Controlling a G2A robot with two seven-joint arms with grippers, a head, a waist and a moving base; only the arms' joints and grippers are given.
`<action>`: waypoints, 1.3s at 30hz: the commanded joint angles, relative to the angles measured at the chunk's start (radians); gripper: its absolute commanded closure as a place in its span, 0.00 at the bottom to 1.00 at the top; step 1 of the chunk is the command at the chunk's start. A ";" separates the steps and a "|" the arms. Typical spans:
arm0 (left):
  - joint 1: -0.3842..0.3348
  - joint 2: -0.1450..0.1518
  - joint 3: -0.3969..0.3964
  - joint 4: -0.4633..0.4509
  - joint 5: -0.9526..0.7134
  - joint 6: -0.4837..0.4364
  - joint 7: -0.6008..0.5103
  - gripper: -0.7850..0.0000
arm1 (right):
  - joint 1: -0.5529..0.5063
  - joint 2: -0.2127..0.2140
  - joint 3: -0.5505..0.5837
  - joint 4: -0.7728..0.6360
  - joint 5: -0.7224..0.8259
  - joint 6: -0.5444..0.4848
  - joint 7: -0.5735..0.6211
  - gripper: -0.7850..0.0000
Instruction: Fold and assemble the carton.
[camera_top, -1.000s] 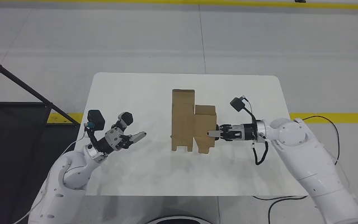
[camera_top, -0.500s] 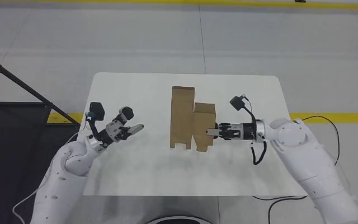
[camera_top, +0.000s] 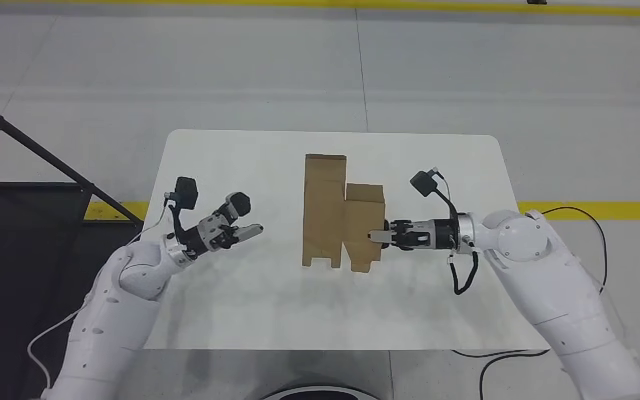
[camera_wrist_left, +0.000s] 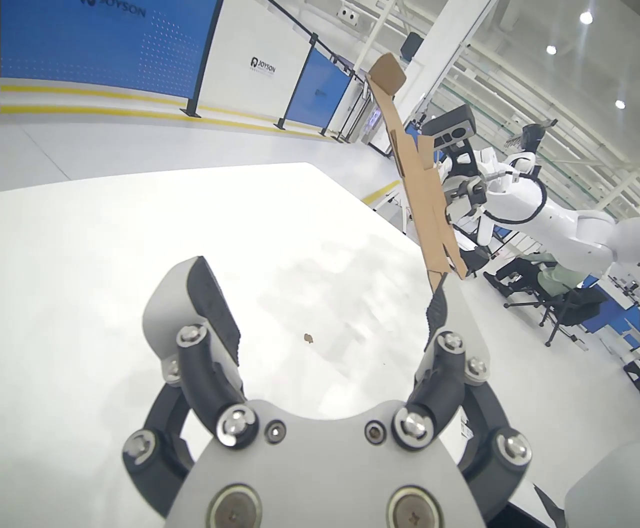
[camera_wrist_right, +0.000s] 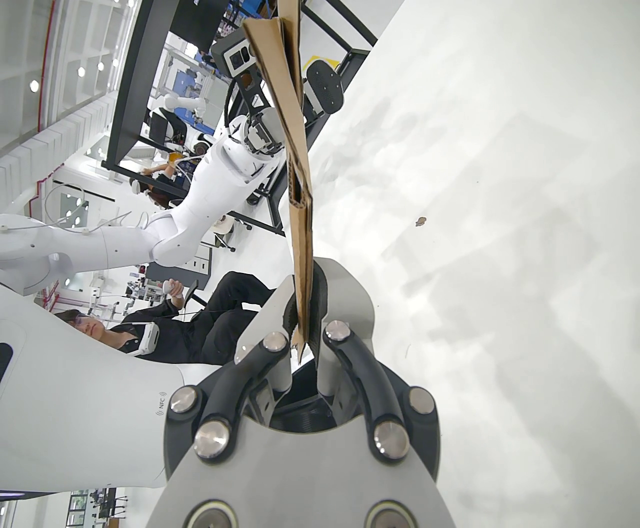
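One white bench (camera_top: 250, 310) carries one flattened brown corrugated carton (camera_top: 330, 215), two stepped panels with notched flaps, held off the surface above its middle. The right gripper (camera_top: 378, 238) has its fingers clamped on the carton's edge. The left gripper (camera_top: 243, 222), well apart from it, has its fingers spread and empty. One brown speck (camera_wrist_left: 308, 338) lies on the bench.

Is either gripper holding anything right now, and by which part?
The right gripper is shut on the flat carton, its fingers pinching the edge nearest that arm. The left gripper is open and holds nothing.
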 joint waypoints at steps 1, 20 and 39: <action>0.000 0.000 0.000 0.000 0.000 0.000 0.000 0.00 | 0.000 0.000 0.000 0.000 0.000 0.000 0.000 1.00; -0.059 0.002 0.193 -0.046 -0.170 0.000 -0.113 0.00 | 0.004 -0.014 -0.039 -0.061 -0.091 0.017 -0.016 1.00; -0.114 0.041 0.308 -0.039 -0.423 0.000 -0.272 0.66 | 0.015 -0.026 -0.050 -0.059 -0.102 -0.003 -0.016 1.00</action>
